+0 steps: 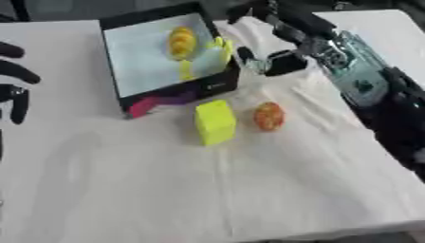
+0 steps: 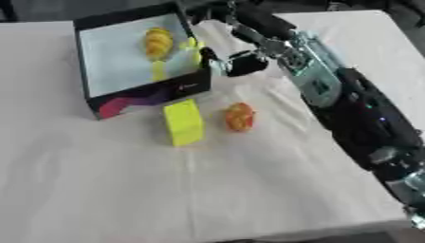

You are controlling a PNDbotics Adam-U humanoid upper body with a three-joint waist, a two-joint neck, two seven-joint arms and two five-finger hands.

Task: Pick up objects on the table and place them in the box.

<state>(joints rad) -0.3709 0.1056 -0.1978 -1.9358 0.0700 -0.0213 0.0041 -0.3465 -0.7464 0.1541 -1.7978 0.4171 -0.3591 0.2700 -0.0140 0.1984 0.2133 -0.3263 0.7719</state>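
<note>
My right hand point(image 2: 241, 61) hovers beside the box point(image 1: 179, 90), its fingers spread open; the yellow block point(image 1: 215, 121) lies nearer me below it, looking light, rigid and smooth, best gripped across its long flat sides.

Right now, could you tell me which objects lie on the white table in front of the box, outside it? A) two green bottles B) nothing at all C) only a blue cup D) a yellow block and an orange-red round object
D: the yellow block and the orange-red round object lie side by side, apart, on the cloth just in front of the box, while other yellow-orange items already sit inside it.
</note>
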